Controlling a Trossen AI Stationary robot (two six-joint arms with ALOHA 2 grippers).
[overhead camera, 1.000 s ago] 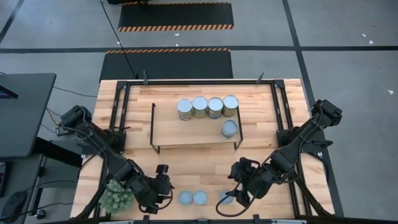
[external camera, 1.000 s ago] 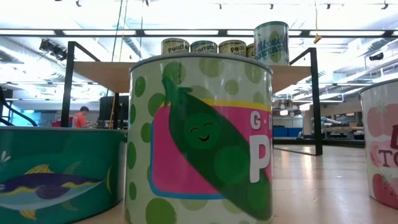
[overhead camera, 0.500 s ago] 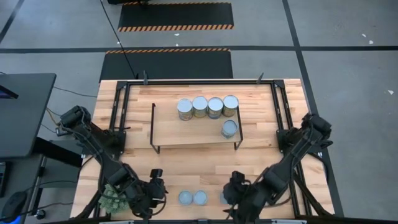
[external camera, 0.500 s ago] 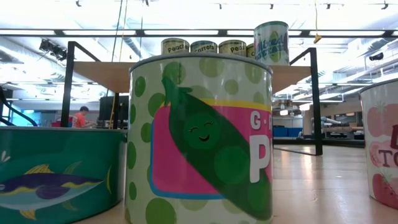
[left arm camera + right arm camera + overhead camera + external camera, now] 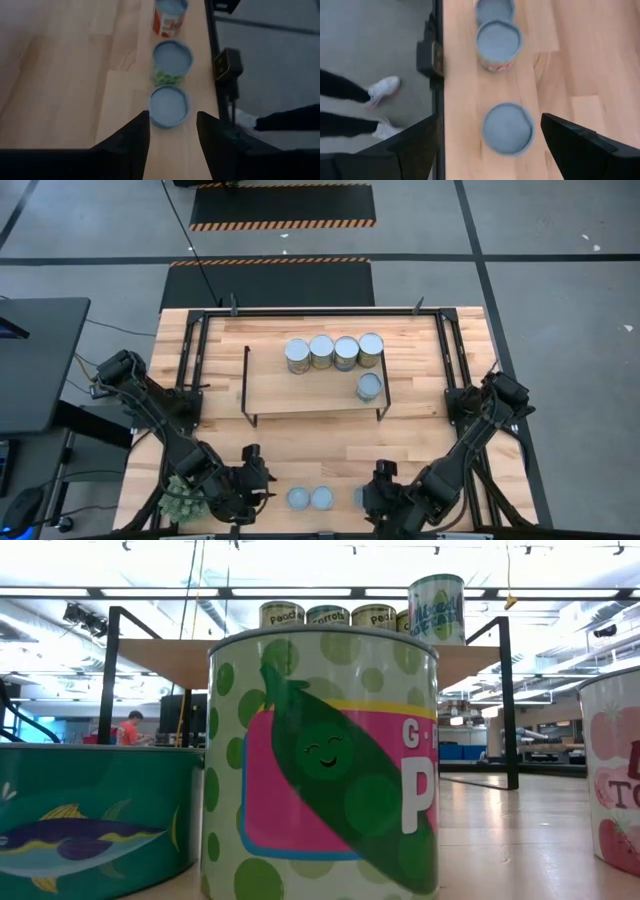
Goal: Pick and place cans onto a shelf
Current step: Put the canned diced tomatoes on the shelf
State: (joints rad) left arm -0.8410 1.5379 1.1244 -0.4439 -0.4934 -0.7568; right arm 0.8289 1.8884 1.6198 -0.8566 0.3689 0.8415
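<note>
The shelf stands mid-table with five cans on its board: a row of four and one nearer its right end. Three bluish-topped cans stand in a row near the table's near edge: a teal fish can, a pea can and a tomato can. My left gripper is open just left of the row, the fish can beyond its fingers. My right gripper is wide open over the tomato can, which shows between its fingers with gaps.
A spiky green plant ball sits at the near left corner beside my left arm. The table's black frame runs close to the can row. A person's legs and white shoes show on the floor past the near edge.
My right gripper has gone toward the table's near edge and turned toward the can row, coming over the tomato can. My left gripper has stayed almost in place. The cans have stayed where they were.
</note>
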